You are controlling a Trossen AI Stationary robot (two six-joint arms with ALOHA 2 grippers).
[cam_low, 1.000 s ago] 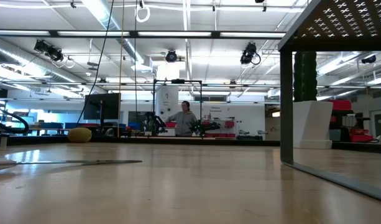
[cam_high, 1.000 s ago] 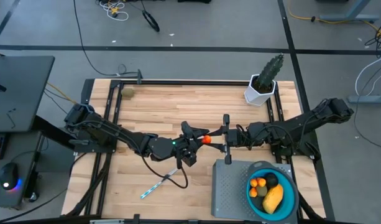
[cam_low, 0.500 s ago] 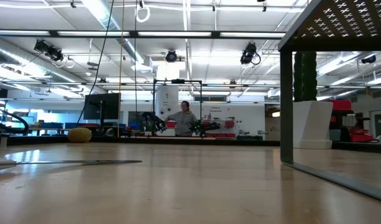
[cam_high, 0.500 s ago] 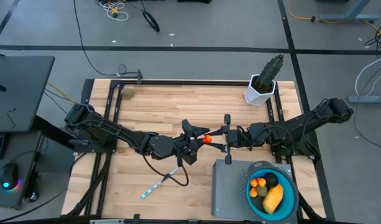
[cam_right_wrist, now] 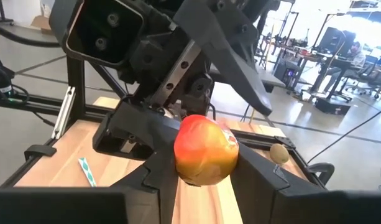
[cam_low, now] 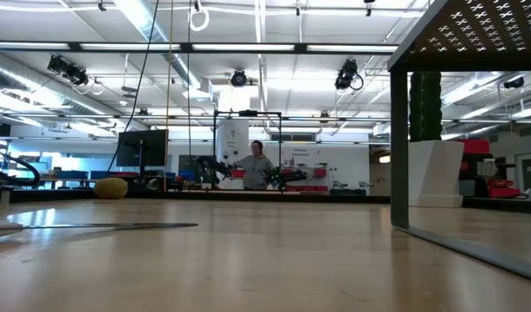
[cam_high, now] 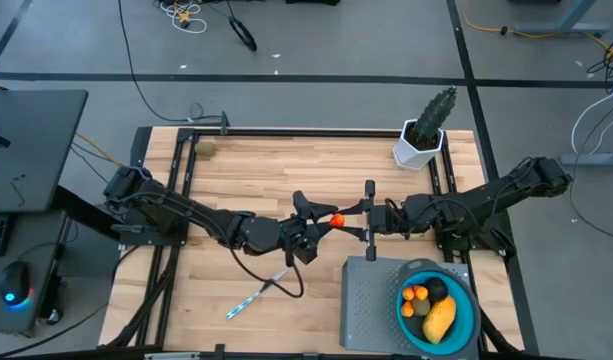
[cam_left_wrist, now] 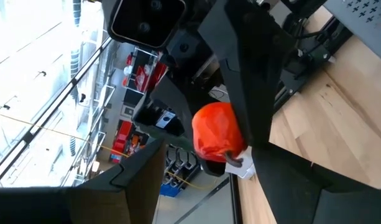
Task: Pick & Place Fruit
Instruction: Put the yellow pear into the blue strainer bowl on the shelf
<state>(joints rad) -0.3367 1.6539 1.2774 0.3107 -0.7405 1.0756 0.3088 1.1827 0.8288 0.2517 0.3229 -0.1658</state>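
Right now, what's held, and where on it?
The right gripper pinches the small orange-red fruit across its sides, mid-air between both arms. The left gripper stands open around it.

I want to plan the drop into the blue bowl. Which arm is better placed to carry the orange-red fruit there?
The right arm, probably. Its tool grips the orange-red fruit, and the blue bowl lies on its side. The left tool stands open beside the fruit.
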